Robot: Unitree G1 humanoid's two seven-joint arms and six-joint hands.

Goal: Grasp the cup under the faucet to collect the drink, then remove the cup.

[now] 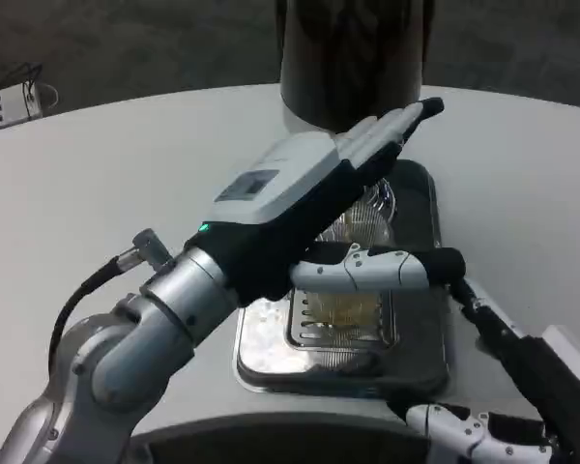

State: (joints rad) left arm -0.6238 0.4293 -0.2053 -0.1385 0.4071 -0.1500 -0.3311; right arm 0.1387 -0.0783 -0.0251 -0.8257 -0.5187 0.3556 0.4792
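Across the frame's centre the left hand [300, 184] is reaching, fingers [391, 126] straight, together, holding nothing | right hand [464, 430] is moving at lower right, grip unclear | clear cup [372, 217] is standing mid-frame on the tray [420, 319]: probably light, slippery, crushable; grip mid-wall.

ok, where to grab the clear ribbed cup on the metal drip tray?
Likely the side wall of the clear ribbed cup, approached level from the left: the dark dispenser stands behind the tray. The left hand is spread beside it.
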